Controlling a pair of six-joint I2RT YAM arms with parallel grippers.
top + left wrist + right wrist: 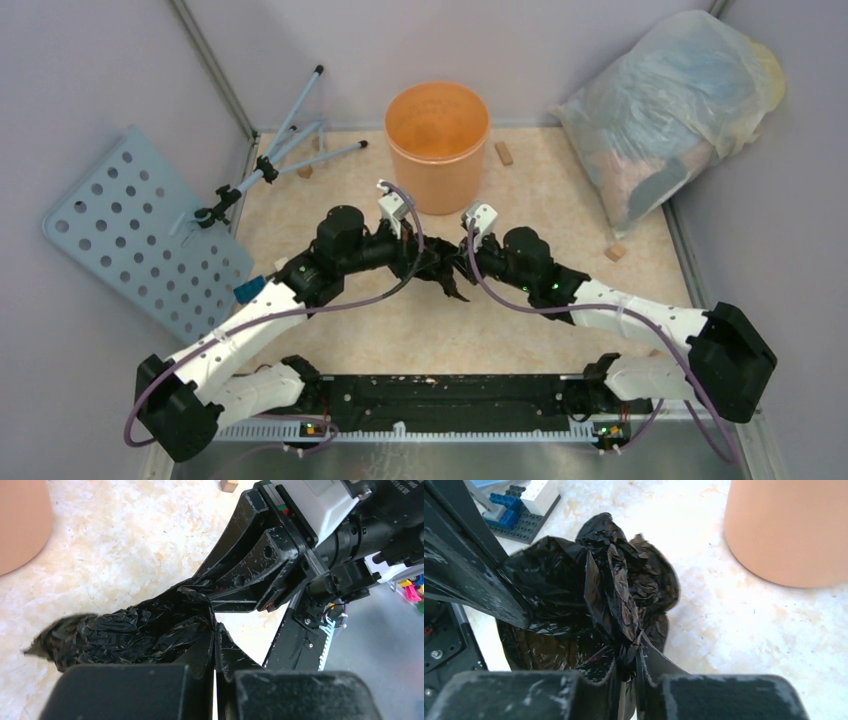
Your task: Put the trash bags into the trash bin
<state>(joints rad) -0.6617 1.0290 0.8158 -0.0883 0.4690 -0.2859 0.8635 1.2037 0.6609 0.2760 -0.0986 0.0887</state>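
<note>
The black trash bag is a crumpled, glossy bundle held between both grippers at mid-table, in front of the orange trash bin. My left gripper is shut on the bag's edge; in the left wrist view the bag trails left from the closed jaws. My right gripper is shut on a bunched fold of the bag, with plastic pinched between the jaws. The bin's wall shows in the right wrist view and in the left wrist view.
A big translucent stuffed bag leans in the back right corner. A grey perforated board and a tripod stand at the left. Small wooden blocks lie on the table. Lego bricks lie nearby.
</note>
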